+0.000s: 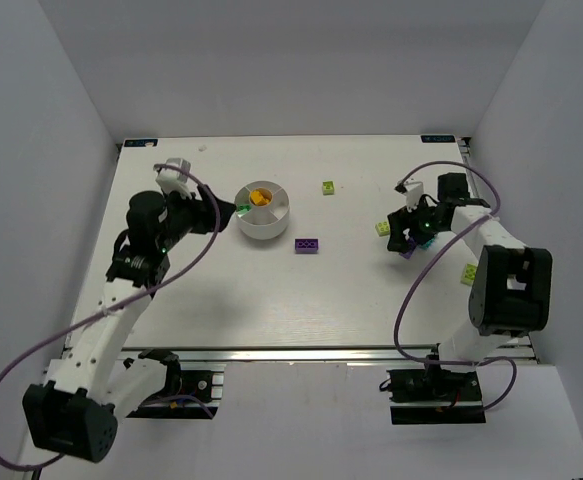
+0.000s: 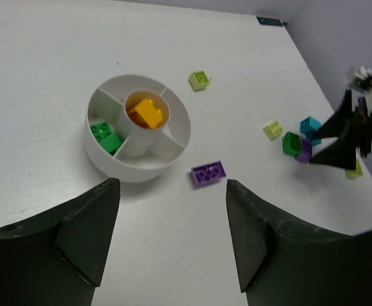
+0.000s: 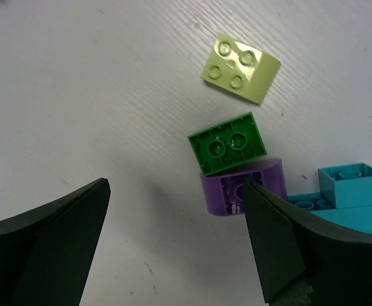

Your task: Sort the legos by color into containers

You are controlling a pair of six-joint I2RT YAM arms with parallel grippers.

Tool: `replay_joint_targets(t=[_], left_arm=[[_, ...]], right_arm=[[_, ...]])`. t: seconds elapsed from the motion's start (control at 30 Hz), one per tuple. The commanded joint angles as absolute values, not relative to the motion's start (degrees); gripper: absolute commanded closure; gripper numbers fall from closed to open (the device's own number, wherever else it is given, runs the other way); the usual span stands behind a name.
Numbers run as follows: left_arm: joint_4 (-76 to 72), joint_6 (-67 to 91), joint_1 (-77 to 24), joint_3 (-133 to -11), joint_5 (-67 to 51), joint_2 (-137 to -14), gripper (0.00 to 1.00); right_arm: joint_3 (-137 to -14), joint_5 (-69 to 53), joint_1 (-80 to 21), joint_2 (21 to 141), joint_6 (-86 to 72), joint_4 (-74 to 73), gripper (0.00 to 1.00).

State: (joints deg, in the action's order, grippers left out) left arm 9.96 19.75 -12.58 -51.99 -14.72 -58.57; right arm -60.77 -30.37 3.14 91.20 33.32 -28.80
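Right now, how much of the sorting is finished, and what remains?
Done: yellow brick in the centre well of the dish, dark green bricks in one wedge. In hand: nothing; left gripper and right gripper are open and empty. Left: a purple brick and a lime brick near the dish, plus the cluster by the right gripper.

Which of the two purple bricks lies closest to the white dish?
The flat purple brick lying alone beside the dish; the other purple brick sits far off, against the dark green brick.
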Motion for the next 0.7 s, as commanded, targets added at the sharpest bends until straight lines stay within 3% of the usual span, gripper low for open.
replay_joint_targets(t=[0.0,0.2,0.67], left_arm=[[7.5,17.3,-12.7,-44.4,-16.9,-53.9,0.22],[9.0,15.9,-14.0,-43.0,-13.6,-50.4,0.21],[9.1,16.0,-14.0,-42.6,-13.6,-48.4,0.21]], right_arm=[[-66.6,-15.4,0.4,94.8,26.8,-28.6,0.11],[-71.5,-12.4,-2.4,98.6,15.0,-27.9,0.13],[-71.6,-8.2,-4.1,105.0,9.8,-25.5,0.17]])
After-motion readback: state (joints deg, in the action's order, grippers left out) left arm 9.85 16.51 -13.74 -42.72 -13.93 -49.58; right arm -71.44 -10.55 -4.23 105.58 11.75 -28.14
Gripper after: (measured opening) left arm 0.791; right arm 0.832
